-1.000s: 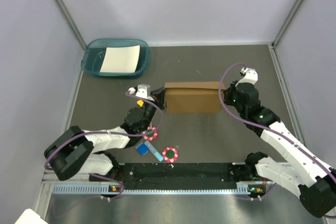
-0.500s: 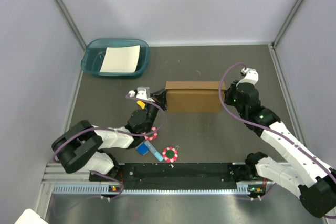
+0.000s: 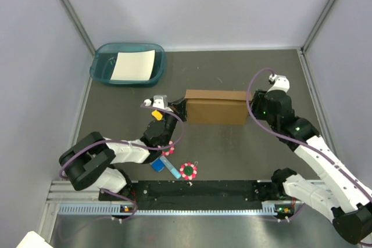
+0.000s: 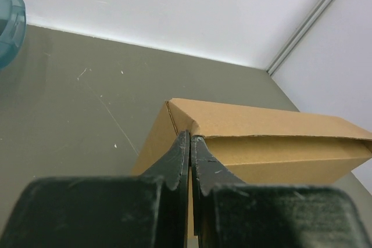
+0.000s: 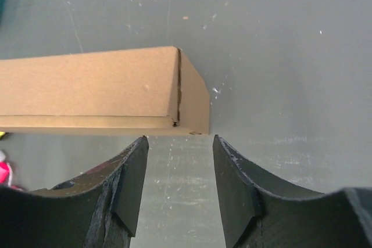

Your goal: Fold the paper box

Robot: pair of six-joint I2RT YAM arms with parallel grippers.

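Note:
The paper box (image 3: 215,108) is a closed brown cardboard shape lying flat at the table's middle. My left gripper (image 3: 179,108) is at its left end. In the left wrist view the fingers (image 4: 190,137) are pressed together at the box's (image 4: 273,143) near left corner, with a sliver of cardboard between them. My right gripper (image 3: 251,110) is open at the box's right end. In the right wrist view its fingertips (image 5: 179,139) stand just short of the box's (image 5: 87,85) corner, not touching it.
A teal tray (image 3: 99,68) holding a white paper sheet (image 3: 133,65) sits at the back left; its rim shows in the left wrist view (image 4: 9,27). Two red-green round pieces (image 3: 188,171) and a blue block (image 3: 157,165) lie near the front. Grey walls enclose the table.
The box has shifted slightly right, with my left gripper following it. My right arm has drawn back to the right, leaving a small gap from the box's end.

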